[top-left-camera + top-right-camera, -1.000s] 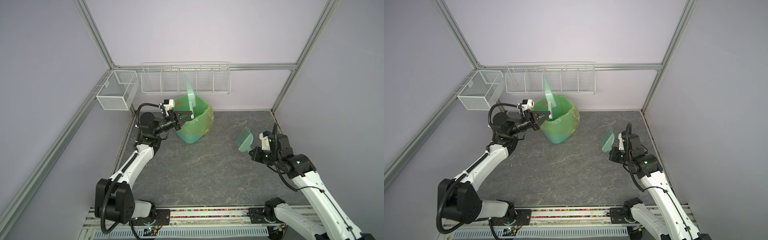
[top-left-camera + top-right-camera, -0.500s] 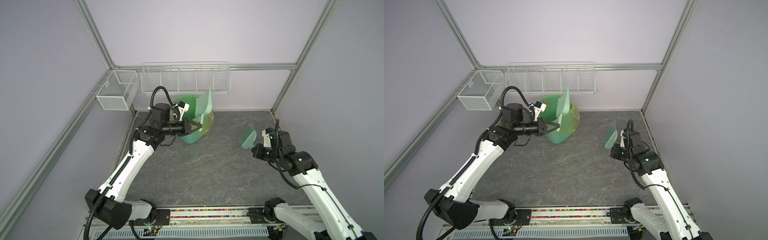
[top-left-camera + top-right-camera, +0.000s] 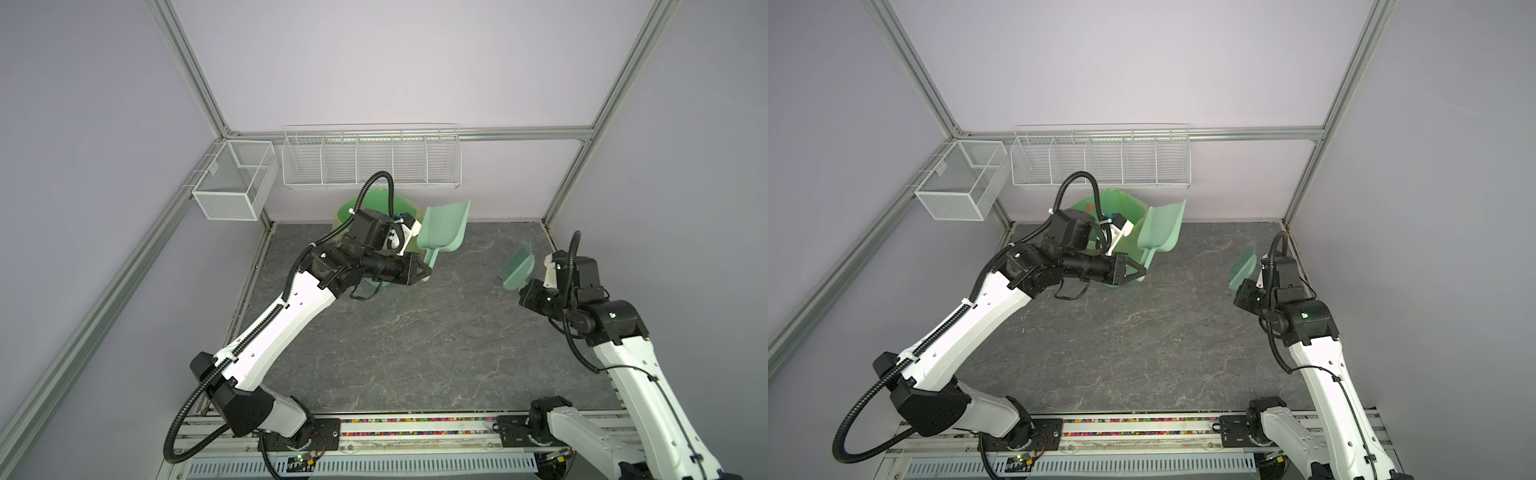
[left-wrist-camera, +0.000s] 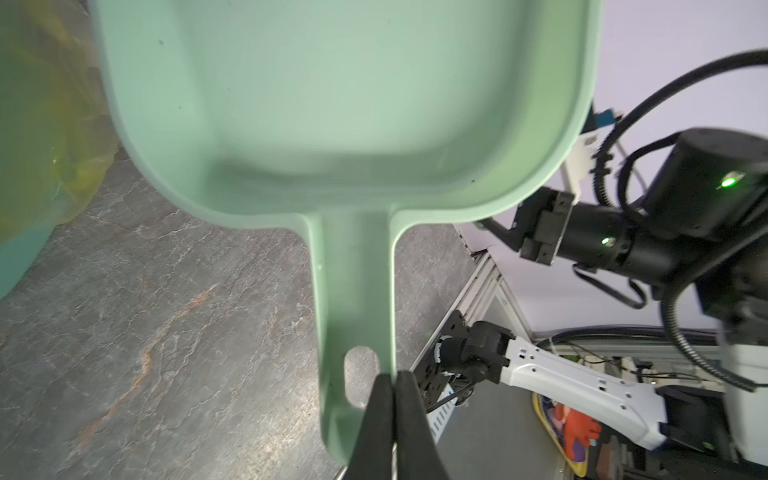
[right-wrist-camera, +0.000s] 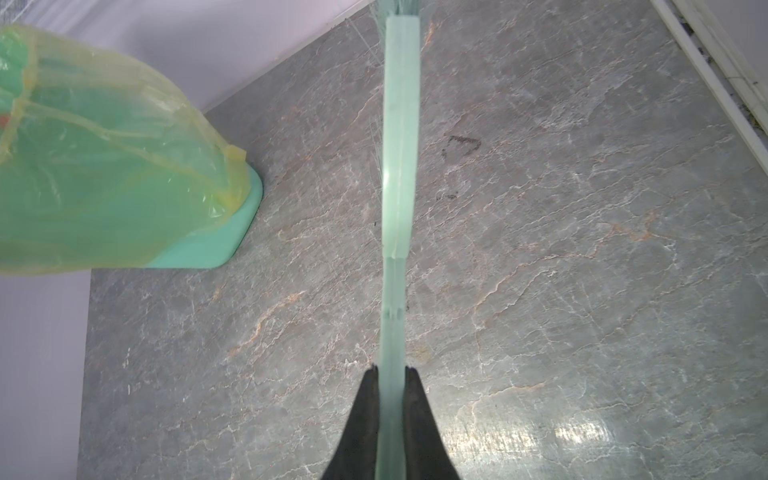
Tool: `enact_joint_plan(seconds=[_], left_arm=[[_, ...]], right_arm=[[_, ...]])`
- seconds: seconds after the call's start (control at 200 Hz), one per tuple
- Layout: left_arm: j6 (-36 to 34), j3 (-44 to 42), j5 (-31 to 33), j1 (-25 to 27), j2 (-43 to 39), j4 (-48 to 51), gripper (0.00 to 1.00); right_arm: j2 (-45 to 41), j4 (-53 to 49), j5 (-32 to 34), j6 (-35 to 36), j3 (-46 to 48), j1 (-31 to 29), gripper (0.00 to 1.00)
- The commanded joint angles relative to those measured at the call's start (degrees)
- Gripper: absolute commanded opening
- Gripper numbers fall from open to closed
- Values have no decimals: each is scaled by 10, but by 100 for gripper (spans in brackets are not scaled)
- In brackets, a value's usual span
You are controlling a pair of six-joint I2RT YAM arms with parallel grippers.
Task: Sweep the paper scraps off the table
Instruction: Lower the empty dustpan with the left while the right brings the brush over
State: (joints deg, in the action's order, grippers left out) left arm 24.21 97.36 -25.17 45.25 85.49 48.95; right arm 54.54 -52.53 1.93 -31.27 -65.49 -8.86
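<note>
The counter (image 3: pixel 415 340) looks clear of scraps; the left hand (image 4: pixel 392 378) pinches the empty dustpan (image 3: pixel 444 226) by its handle beside the bin (image 3: pixel 344 211), and the right hand (image 5: pixel 390 372) clamps the brush (image 3: pixel 518 270), so the job looks nearly done.

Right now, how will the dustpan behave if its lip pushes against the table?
Probably stiff: the dustpan looks like moulded plastic. Likely light, given thin walls. The left gripper pinches only the handle's end, so it may pivot in the grip.
</note>
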Motion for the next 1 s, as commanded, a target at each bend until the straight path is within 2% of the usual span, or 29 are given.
enact_joint_plan(seconds=[0.0,0.28,0.55,0.82,0.995], left_arm=[[-41,33,78,30,25,59,0],[-69,71,159,88,100,104,0],[-86,82,183,99,177,110,0],[-101,115,189,99,265,104,0],[-113,188,202,98,338,156,0]], right_arm=[[-6,30,-26,8,-15,18,7],[-48,99,-30,-1,-2,51,7],[-57,143,-68,2,18,54,7],[-36,212,-184,-1,41,53,7],[-39,265,-209,-32,90,52,7]])
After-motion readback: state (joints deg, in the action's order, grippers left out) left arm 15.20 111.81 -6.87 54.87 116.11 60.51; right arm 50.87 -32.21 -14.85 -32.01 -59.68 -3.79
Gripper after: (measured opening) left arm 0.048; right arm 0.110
